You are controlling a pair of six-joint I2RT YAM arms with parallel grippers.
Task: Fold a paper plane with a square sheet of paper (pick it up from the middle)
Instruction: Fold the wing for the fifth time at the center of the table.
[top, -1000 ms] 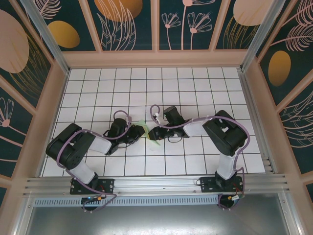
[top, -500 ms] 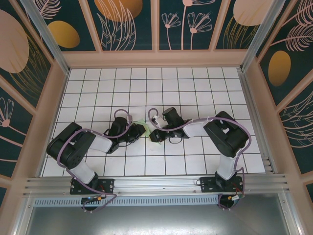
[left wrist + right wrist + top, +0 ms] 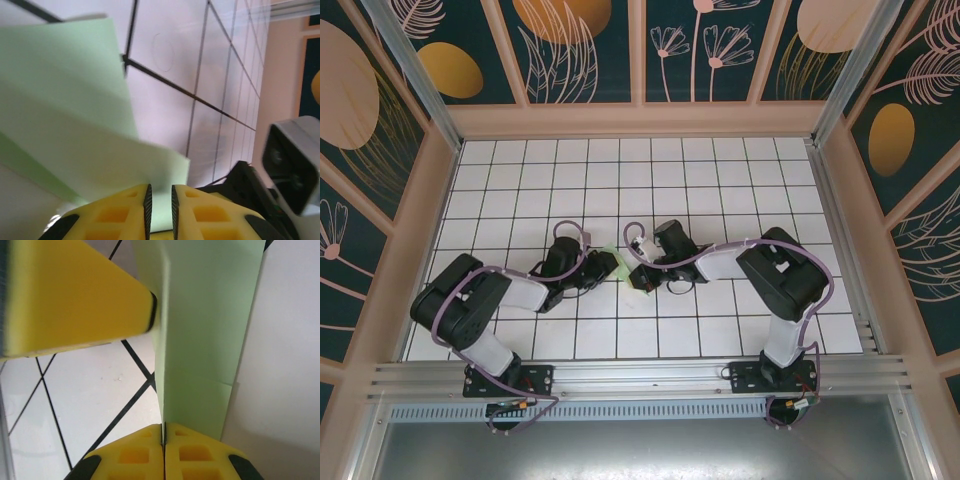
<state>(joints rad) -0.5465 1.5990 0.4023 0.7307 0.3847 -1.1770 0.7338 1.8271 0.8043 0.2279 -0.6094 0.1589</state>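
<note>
Colours were noted.
A pale mint-green folded paper sheet (image 3: 75,100) was seen plain, blocky foam finger pads (image 3: 215,215) yellow, a white tiled tabletop (image 3: 720,170) black-gridded.

I note the sheet of paper (image 3: 200,340) is matt and smooth; the yellow finger pads (image 3: 125,457) look matt plastic; the table (image 3: 720,170) looks smooth, faintly glossy.

Inspection finding: no legible text, label, brand name, number or sign can be read on any surface in the three views.
</note>
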